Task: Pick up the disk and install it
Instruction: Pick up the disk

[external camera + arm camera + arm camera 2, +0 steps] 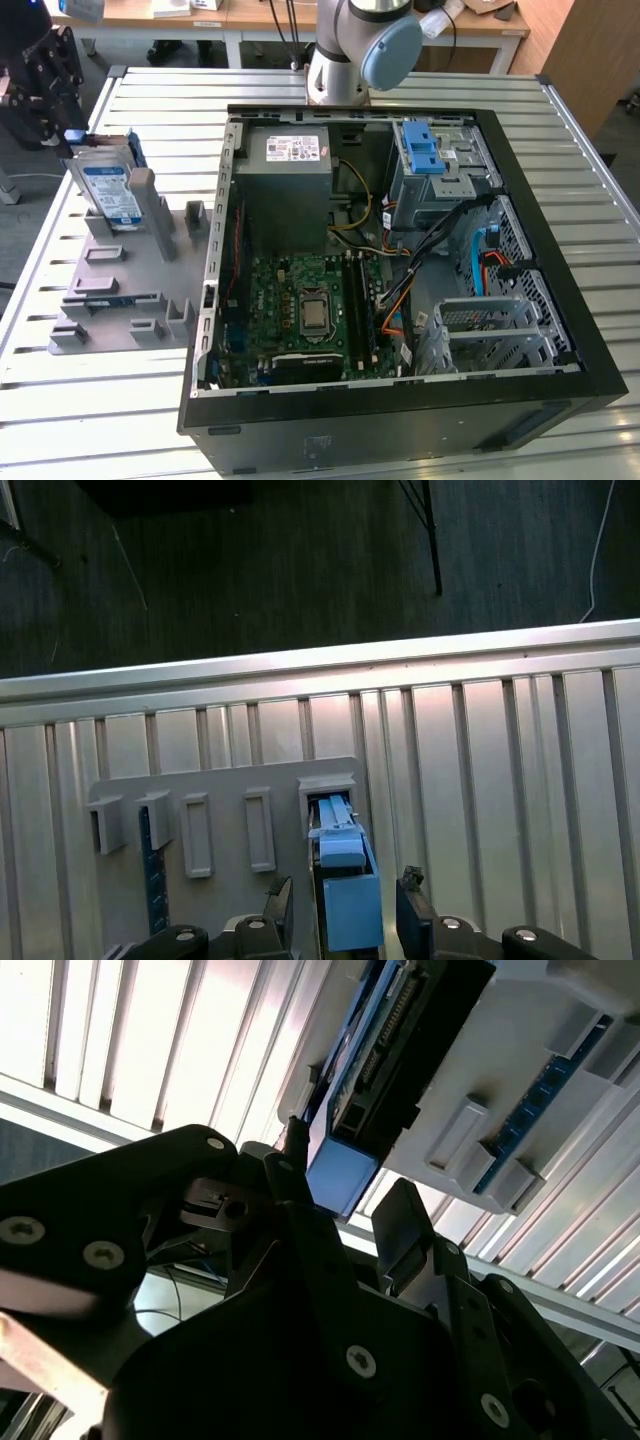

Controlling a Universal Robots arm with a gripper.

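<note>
In the first wrist view the gripper point(345, 908) is spread astride the blue end of the disk point(342, 855), which stands in a slot of the grey rack point(225, 780) on the counter point(490, 780); gaps show on either side, so we judge the grasp wants centring and a square pinch on the carrier; the second wrist view adds the disk's connector edge; the exterior view adds the open case point(400, 420), well apart towards its right.
</note>
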